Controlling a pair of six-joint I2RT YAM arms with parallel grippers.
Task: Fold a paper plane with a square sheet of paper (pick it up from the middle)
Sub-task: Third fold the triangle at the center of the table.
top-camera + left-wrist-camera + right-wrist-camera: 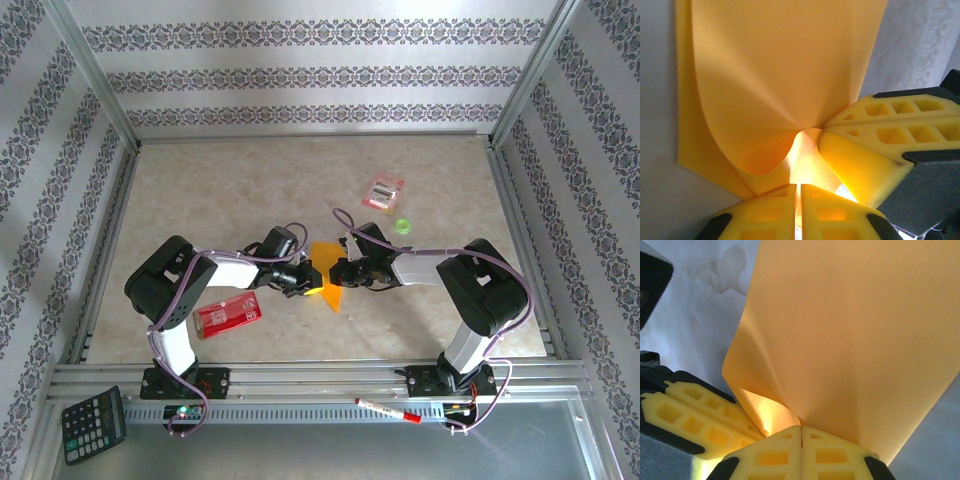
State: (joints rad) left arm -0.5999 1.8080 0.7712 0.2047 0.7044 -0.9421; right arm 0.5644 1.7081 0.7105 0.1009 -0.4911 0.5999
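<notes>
**Both arms on the orange sheet at mid-bench**

On my top feed the square sheet of paper (326, 272) sits just toward 6 o'clock from the middle of the bench (240, 190), showing as an orange wedge with its tip pointing to 6 o'clock. The left gripper (311, 281) meets it from 9 o'clock and the right gripper (339, 271) from 3 o'clock, the two almost touching across the paper.

On my left wrist feed the left gripper (798, 187) has its jaws slightly open at the sheet (780, 65), light glowing through the slit. One layer curls up and away from a flatter layer beneath. The other arm's yellow fingers (875, 145) crowd in at 3 o'clock.

On my right wrist feed the right gripper (801, 429) has its jaws closed on the sheet (860, 330), a curled edge at 9 o'clock.

From the sheet, a red packet (228, 313) lies at 8 o'clock, a pink-and-white packet (383, 191) at 1 o'clock, and a small green object (403, 226) at 2 o'clock. A calculator (93, 425) and a red marker (387, 409) rest off the bench's near edge.
</notes>
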